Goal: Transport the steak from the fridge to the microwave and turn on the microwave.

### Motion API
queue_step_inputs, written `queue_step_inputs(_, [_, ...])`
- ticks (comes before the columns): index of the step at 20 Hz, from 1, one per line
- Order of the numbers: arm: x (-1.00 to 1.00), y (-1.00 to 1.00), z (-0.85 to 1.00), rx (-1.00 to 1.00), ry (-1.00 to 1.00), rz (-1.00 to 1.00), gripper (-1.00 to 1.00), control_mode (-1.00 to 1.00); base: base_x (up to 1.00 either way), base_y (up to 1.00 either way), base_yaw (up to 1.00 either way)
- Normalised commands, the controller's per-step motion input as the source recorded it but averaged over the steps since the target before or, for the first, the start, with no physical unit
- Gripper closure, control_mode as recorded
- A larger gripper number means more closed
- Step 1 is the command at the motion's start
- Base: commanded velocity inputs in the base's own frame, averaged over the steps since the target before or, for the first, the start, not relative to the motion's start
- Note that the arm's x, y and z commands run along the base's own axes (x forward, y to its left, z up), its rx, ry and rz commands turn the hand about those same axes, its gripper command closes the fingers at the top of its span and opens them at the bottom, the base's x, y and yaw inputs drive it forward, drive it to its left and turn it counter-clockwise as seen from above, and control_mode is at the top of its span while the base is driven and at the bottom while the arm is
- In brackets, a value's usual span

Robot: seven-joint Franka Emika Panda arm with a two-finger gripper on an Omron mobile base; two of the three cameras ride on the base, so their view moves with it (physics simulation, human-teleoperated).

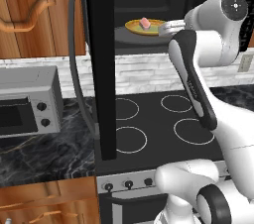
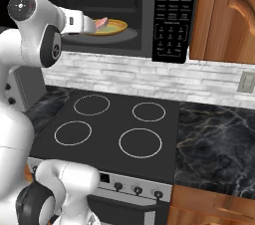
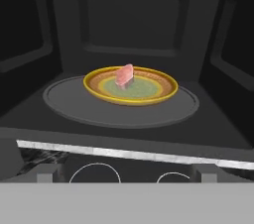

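The microwave [image 2: 172,15] hangs above the stove with its door [image 1: 101,64] swung wide open. Inside, on the grey turntable [image 3: 74,104], a yellow plate [image 3: 149,89] carries the small pinkish steak [image 3: 124,75], which leans on its edge. The steak [image 1: 144,23] on the plate [image 1: 134,28] also shows from the left base, and the steak [image 2: 102,22] from the right base. My gripper [image 3: 126,173] is open and empty, just outside the microwave's opening and level with the plate. It sits right of the plate [image 1: 166,28] from the left base and left of it [image 2: 89,25] from the right base. The fridge is out of view.
The open microwave door juts out over the left side of the black stovetop [image 1: 158,124] with its ring burners. A silver toaster oven [image 1: 30,101] stands on the dark marble counter at left. Wooden cabinets [image 2: 224,15] flank the microwave. A wall outlet [image 2: 246,82] is at right.
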Motion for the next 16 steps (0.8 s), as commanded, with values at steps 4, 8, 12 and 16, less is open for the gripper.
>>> queue_step_inputs(4, [-0.29, -0.06, 0.09, 0.00, 0.00, 0.00, -1.00, -1.00, 0.00, 0.00, 0.00])
queue_step_inputs(8, [-0.29, -0.01, 0.05, 0.00, 0.00, 0.00, -1.00, -1.00, 0.00, 0.00, 0.00])
queue_step_inputs(12, [-0.35, 0.00, 0.00, 0.00, 0.00, 0.00, -1.00, -1.00, 0.00, 0.00, 0.00])
queue_step_inputs(16, [-0.44, -0.01, 0.02, 0.00, -0.01, 0.00, -1.00, -1.00, 0.00, 0.00, 0.00])
